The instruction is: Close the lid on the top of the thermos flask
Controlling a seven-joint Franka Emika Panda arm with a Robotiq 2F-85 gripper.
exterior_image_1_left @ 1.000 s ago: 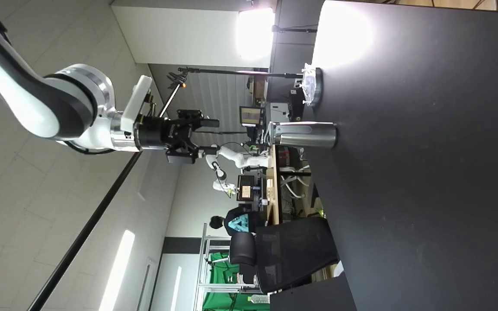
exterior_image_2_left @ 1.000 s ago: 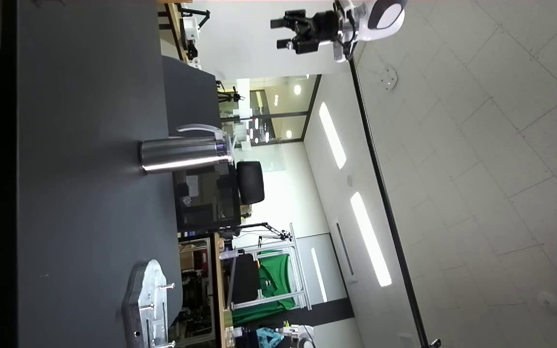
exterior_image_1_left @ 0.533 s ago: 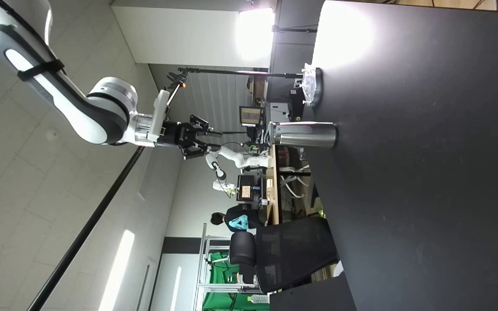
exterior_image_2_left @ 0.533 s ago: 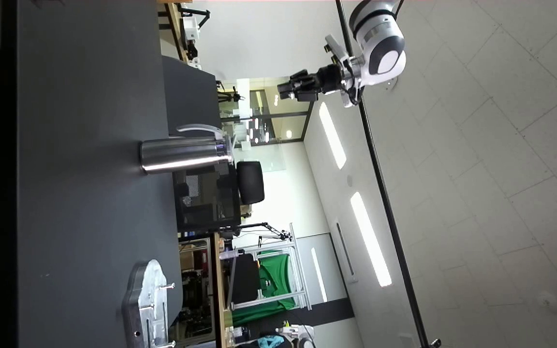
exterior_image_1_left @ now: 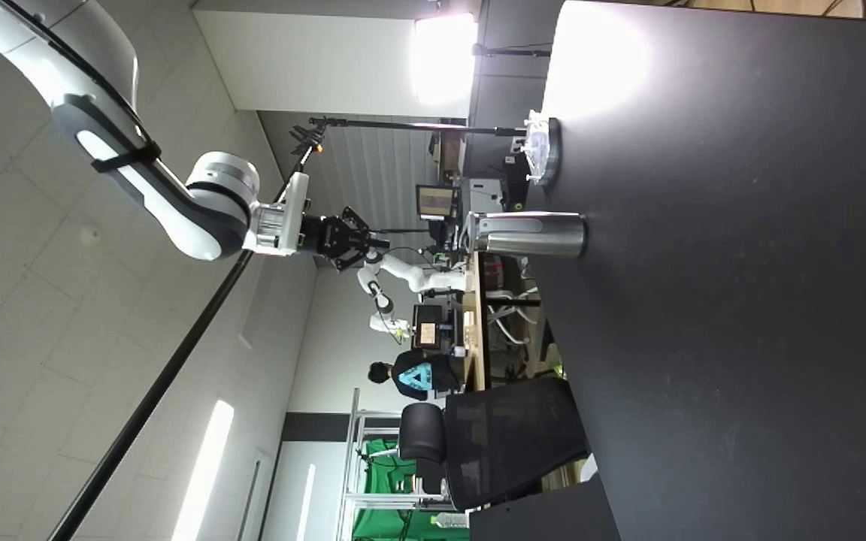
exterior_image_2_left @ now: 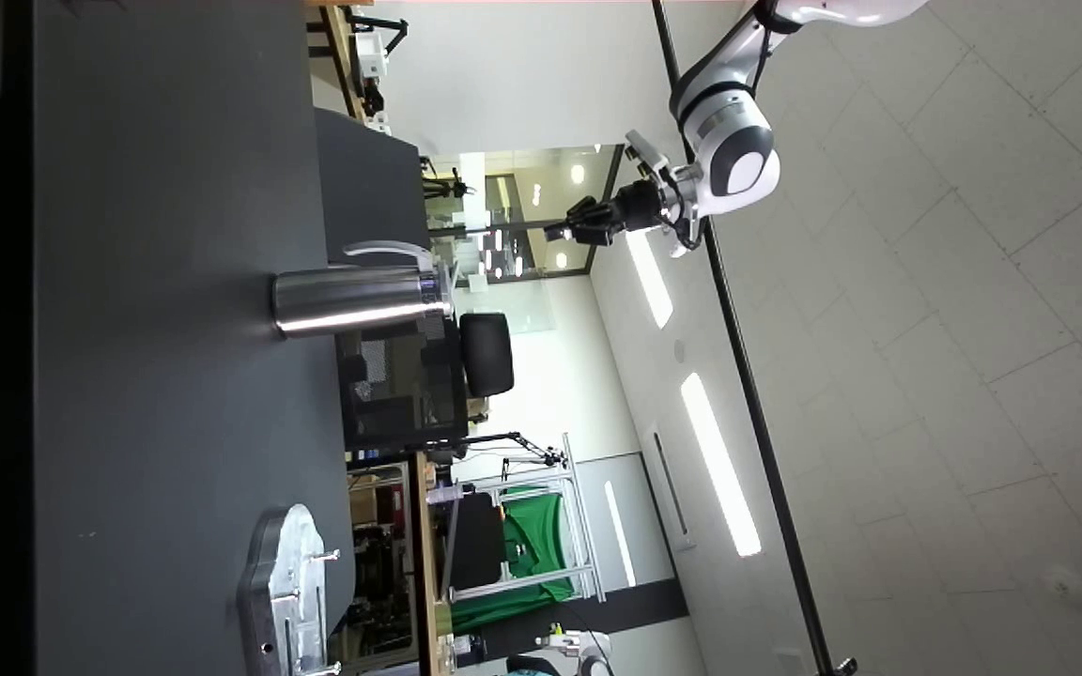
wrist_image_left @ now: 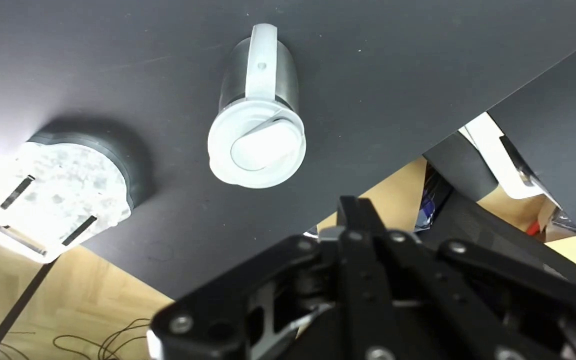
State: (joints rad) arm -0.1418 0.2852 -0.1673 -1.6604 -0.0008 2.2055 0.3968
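The silver thermos flask point(exterior_image_1_left: 534, 239) stands upright on the dark table; both exterior views are turned on their side. Its curved handle point(exterior_image_2_left: 381, 247) sticks out at one side. Seen from above in the wrist view, the white top of the flask point(wrist_image_left: 223, 150) carries a rounded lid piece point(wrist_image_left: 268, 145), which looks slightly tilted up. My black gripper point(wrist_image_left: 358, 200) is shut, fingertips together and nothing between them. It hangs higher than the flask and apart from it, as the gripper point(exterior_image_1_left: 386, 244) shows in an exterior view; elsewhere the gripper point(exterior_image_2_left: 552, 232) appears a little to one side.
A round silver disc-shaped object point(exterior_image_2_left: 297, 582) with small posts lies on the table point(exterior_image_1_left: 741, 315) beside the flask. In the wrist view the disc-shaped object point(wrist_image_left: 68, 185) is at the left, near a table edge. A black chair point(exterior_image_1_left: 512, 443) stands beyond the table.
My gripper has gone from open to shut. The arm has swung sideways toward the flask and more of it shows now. The flask and the disc-shaped object have stayed put.
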